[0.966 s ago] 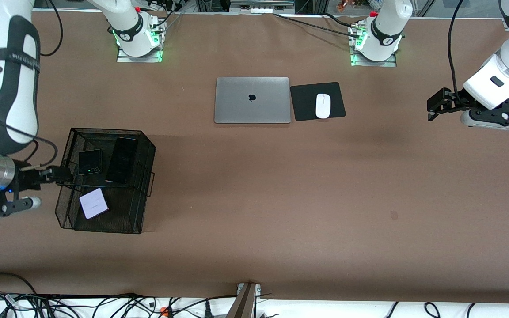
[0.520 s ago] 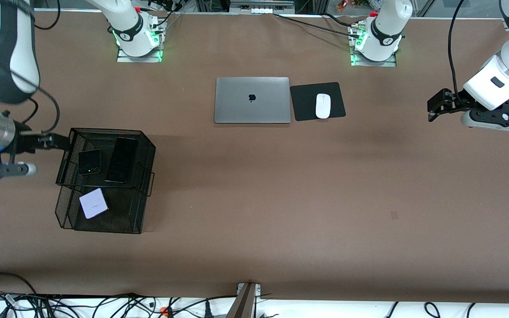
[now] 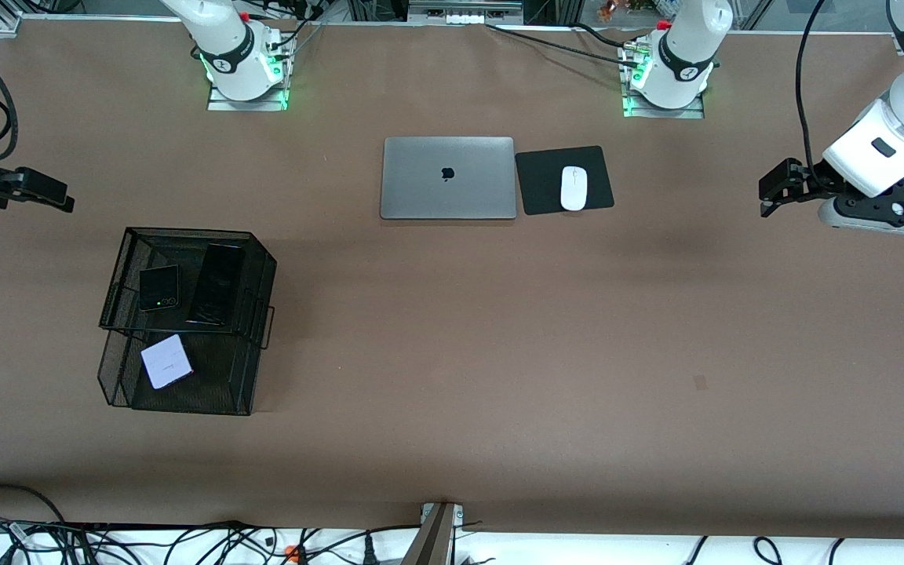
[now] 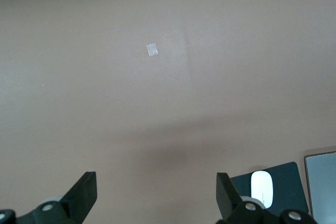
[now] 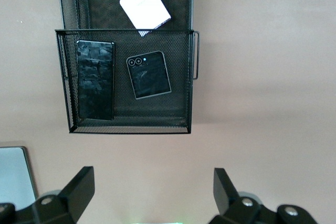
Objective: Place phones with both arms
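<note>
A black mesh two-tier tray point(image 3: 260, 267) stands toward the right arm's end of the table. Its upper tier holds the black flip phone point(image 3: 159, 287) and the slim black slab phone point(image 3: 216, 284) side by side. The lavender-white flip phone point(image 3: 165, 361) lies in the lower tier. The right wrist view shows the black flip phone point(image 5: 149, 74), the slab phone point(image 5: 95, 80) and the pale phone point(image 5: 145, 4). My right gripper point(image 3: 62, 199) is open and empty over bare table beside the tray. My left gripper point(image 3: 767, 196) is open and empty over bare table at the left arm's end.
A closed silver laptop point(image 3: 448, 177) lies mid-table near the bases. A white mouse point(image 3: 574, 187) sits on a black pad point(image 3: 534, 184) beside it. The left wrist view shows the mouse point(image 4: 262, 189) and a pale mark on the table point(image 4: 153, 50).
My right gripper has drawn back from the tray's edge and moved toward the robots' side of the table. The left arm has not moved. The phones stay put.
</note>
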### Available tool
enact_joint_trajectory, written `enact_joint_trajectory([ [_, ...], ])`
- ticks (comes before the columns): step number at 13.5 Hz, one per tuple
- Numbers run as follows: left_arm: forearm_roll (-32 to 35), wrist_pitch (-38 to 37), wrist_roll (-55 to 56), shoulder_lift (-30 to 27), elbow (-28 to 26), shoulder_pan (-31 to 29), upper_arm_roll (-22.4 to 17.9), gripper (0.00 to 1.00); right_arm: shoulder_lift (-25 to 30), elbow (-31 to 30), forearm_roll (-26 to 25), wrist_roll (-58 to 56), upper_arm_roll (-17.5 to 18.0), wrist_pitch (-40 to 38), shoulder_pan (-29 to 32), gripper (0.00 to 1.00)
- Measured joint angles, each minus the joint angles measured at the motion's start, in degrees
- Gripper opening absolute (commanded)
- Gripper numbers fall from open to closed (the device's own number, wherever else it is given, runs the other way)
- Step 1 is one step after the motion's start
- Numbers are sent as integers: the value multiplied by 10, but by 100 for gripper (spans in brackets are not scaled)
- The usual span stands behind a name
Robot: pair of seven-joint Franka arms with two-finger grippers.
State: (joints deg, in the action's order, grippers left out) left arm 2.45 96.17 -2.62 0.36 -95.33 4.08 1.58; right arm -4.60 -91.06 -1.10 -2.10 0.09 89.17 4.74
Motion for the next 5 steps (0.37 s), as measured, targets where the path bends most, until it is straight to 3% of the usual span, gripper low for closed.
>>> enact_joint_trajectory([
  [5,0,0,0,0,0,0,0,100,-1,-3,0,1,9,-1,0,100],
])
